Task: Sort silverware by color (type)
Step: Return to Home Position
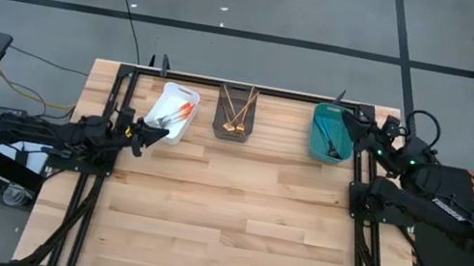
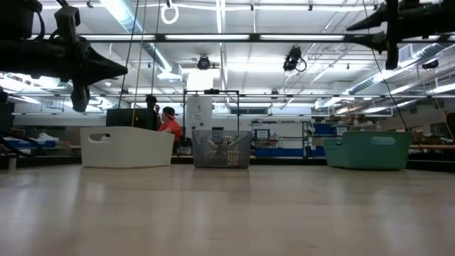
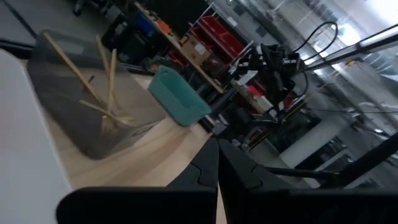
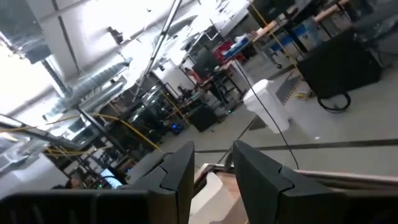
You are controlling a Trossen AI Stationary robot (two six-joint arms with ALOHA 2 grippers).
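Wooden table point(image 1: 231, 220): three bins lined up along its far edge, one per colour.
White bin point(image 1: 172, 114) holds the orange forks point(image 1: 182, 112), grey bin point(image 1: 235, 113) the gold forks point(image 1: 238, 114), teal bin point(image 1: 327, 134) the blue-handled pieces point(image 1: 328, 141).
Every piece of silverware I can see is binned, so the sorting looks finished.
Left gripper point(image 1: 153, 135) is just beside the white bin, fingers pressed together, empty.
Right gripper point(image 1: 353, 122) is raised beside the teal bin, fingers narrowly parted, empty.
Both are still moving.
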